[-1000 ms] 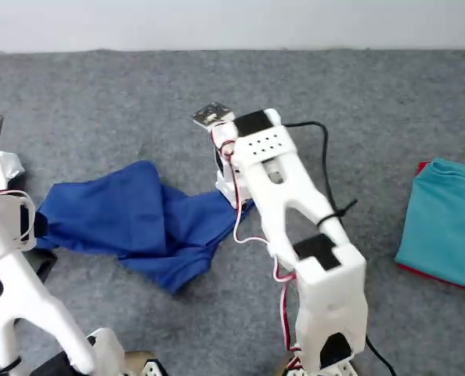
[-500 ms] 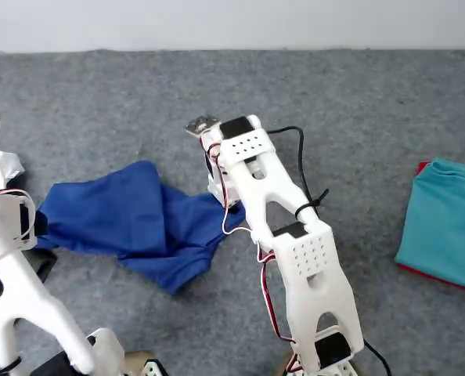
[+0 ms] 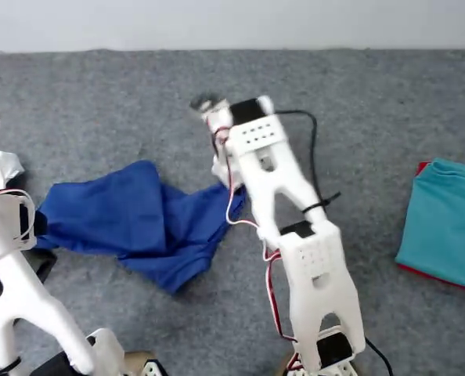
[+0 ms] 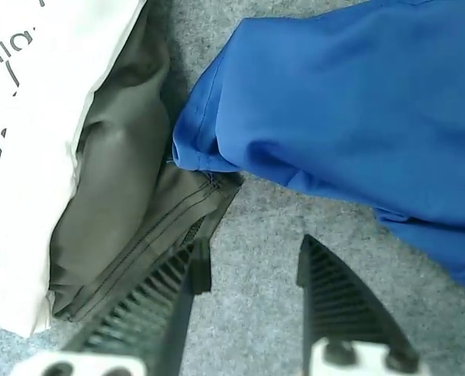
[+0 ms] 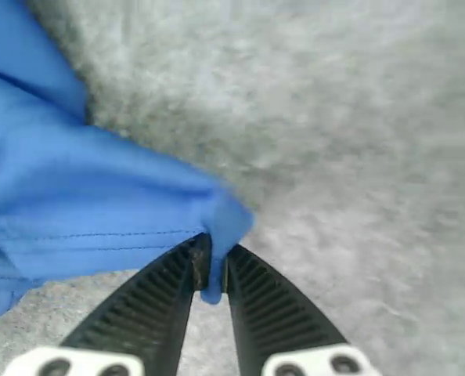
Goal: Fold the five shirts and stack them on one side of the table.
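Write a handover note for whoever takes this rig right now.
Right gripper: jaws shut on an edge of the blue shirt.
Left gripper: jaws open over bare table, holding nothing, beside the blue shirt's other end.
Things: the blue shirt lies crumpled and unfolded at mid-table. An olive garment and a white garment lie bunched together next to it. A teal shirt lies flat on a red garment at the table's right edge.
Done: apparently those two, stacked.
Left: fold the blue, olive and white ones and add them to that stack.
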`<state>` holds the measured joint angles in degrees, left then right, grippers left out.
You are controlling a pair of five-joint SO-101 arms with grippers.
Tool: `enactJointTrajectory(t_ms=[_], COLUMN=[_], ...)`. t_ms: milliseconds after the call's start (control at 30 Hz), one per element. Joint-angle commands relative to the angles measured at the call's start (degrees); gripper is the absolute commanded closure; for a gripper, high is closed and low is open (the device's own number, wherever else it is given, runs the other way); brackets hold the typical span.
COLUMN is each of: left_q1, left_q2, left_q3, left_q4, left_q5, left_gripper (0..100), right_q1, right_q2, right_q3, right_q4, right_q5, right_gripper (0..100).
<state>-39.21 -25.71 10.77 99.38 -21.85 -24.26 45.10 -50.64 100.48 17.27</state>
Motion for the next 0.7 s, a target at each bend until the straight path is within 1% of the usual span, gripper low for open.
enactJointTrajectory(t_ms=[0,167,300,433,667], left_q1=[0.09,0.09,0.44,4.31,14.07], left_q2=[-1.67,-1.58,-1.23,-1.32,-1.23], left_q3=[-0.22,-0.22,-0.22,-0.22,0.57], left_q4=[0.53,0.53,0.53,0.62,0.62], left_q5=[0.09,0.00,0.00,0.00,0.00], left_gripper=[81,81,81,81,81], right_q1=[3.21,6.81,8.40,8.92,8.92], right_q2=[-11.82,-24.04,-32.66,-38.99,-45.93], right_q3=[-2.64,-2.64,-2.64,-2.64,-2.64], right_q4=[2.51,2.42,2.42,2.42,2.42], right_q5=[0.97,0.97,0.97,0.97,0.97], right_gripper=[99.0,99.0,99.0,99.0,99.0])
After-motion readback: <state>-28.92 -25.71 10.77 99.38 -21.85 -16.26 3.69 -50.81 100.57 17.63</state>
